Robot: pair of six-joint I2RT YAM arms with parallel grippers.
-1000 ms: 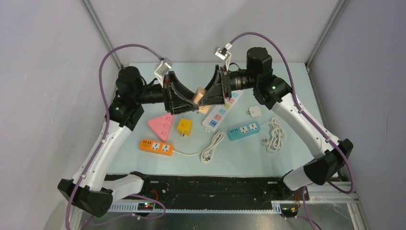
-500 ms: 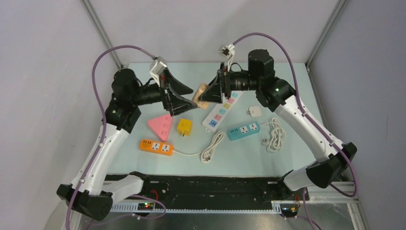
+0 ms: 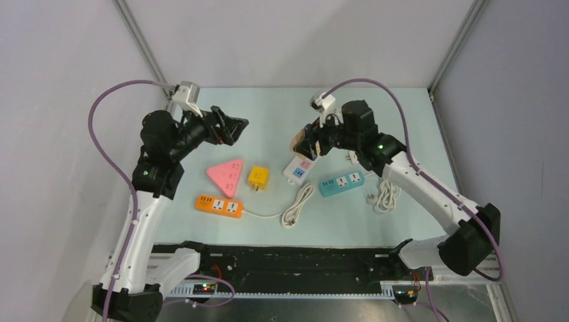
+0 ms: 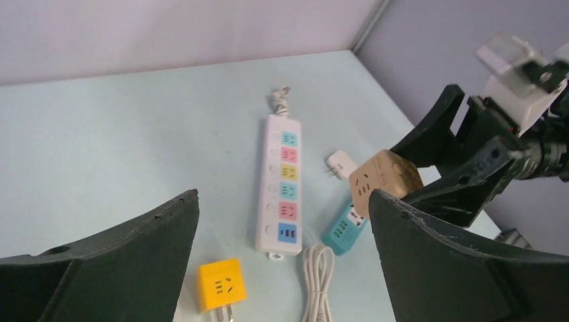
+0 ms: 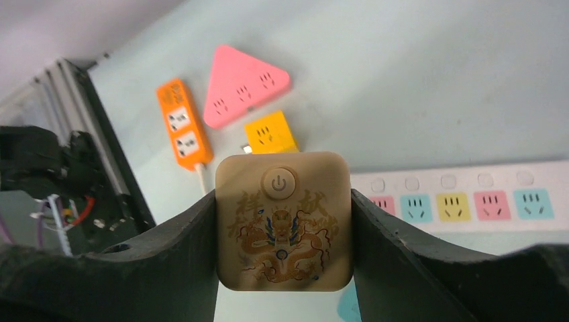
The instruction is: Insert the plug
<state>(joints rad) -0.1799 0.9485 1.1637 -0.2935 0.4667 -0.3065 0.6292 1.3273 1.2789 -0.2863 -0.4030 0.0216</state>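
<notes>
Right wrist: cube (image 5: 283, 221) clamped by its flat sides in right gripper (image 3: 304, 142) jaws, in the air near the strip (image 5: 463, 204) | left gripper (image 4: 283, 201) jaws wide, empty | handling: likely light, rigid, smooth plastic that may slip or twist | hold: squarely on the sides, leaving the plug end free

Overhead and wrist views sharing power strip (image 4: 282, 184)

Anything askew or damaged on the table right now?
Nothing spilled or visibly damaged. The yellow cube adapter lies on its side, prongs sticking out along the table. The tan cube adapter is off the table, clamped in the right gripper over the white power strip.
</notes>
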